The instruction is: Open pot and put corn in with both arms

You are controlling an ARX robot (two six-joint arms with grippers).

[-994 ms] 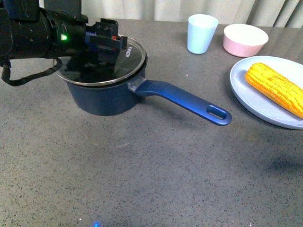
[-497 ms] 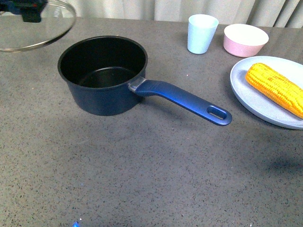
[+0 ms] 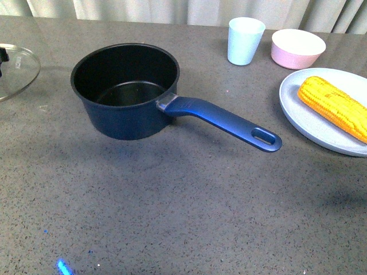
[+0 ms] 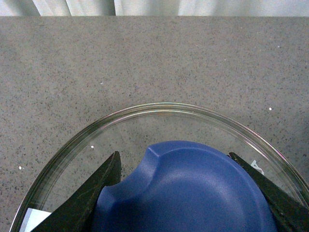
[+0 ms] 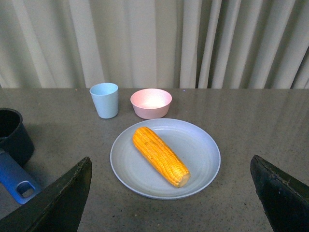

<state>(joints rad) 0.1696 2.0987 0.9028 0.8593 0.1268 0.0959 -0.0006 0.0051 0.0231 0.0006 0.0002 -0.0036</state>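
Our left gripper [image 4: 175, 163] was clamped on the blue knob [image 4: 186, 193] of the lid [image 4: 159, 118], one dark finger pressed to each side of it. The glass lid [image 3: 16, 70] hung off to the left of the pot [image 3: 123, 94], well clear of its rim. We could not tell whether it was touching the table [image 3: 172, 200]. The pot stood open and empty, black inside, with its long handle [image 3: 229, 123] pointing to the right and towards us.

Our right gripper [image 5: 170, 163] held its fingers wide apart with nothing between them. It looked down on the corn [image 5: 160, 155] from above and from the near side. The corn [image 3: 335, 107] lay on the pale plate [image 3: 309, 129], to the right of the pot and beyond the end of the handle. A pale blue cup [image 3: 245, 40] and a pink bowl [image 3: 297, 48] stood behind and to the right of the pot.

We judged the opening step done and the corn step not yet begun. The next move would call for the right arm to descend, turn its fingers across the cob's width and close near the middle. It would then carry the cob left over the handle and into the pot. Since the cob looked about as long as the pot is wide, it might need tilting to go in.
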